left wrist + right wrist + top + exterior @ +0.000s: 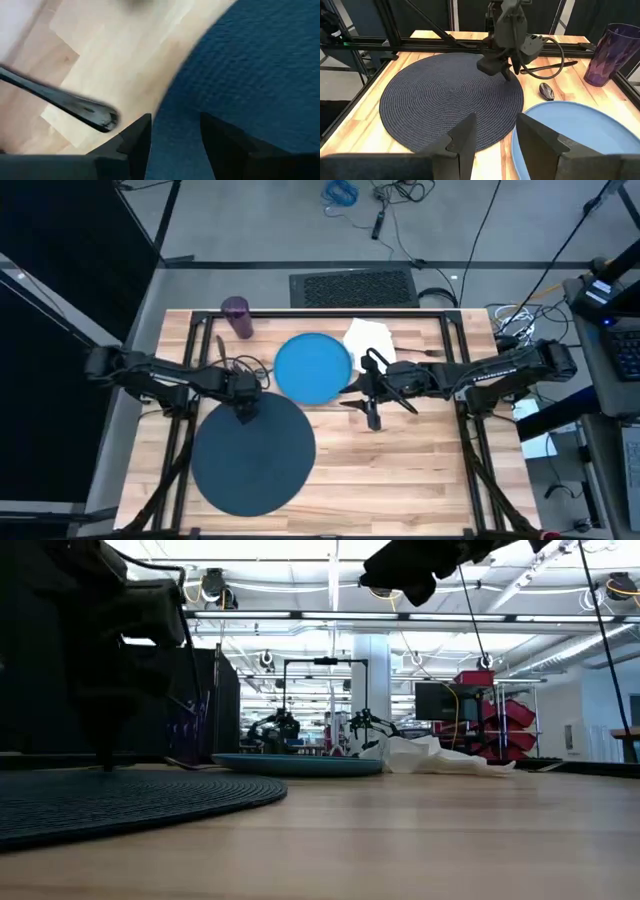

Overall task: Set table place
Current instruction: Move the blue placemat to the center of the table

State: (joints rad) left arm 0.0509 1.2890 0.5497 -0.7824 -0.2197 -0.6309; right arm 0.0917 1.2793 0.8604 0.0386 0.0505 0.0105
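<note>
Nearest the overhead camera: dark mat (250, 455) at eight o'clock on the table (400, 470). Left gripper (245, 416) at mat's twelve o'clock edge, fingers parted, empty. Right gripper (352, 390) open beside blue plate (312, 368). Probably positioning mat; next, lift plate onto it.

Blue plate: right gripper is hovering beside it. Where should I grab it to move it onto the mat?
Take the blue plate by its raised rim on the edge facing the right gripper, coming in low from that side with one finger over and one under. It lies flat, so only the rim offers a hold. The mat sits just beyond, a short slide away.
</note>
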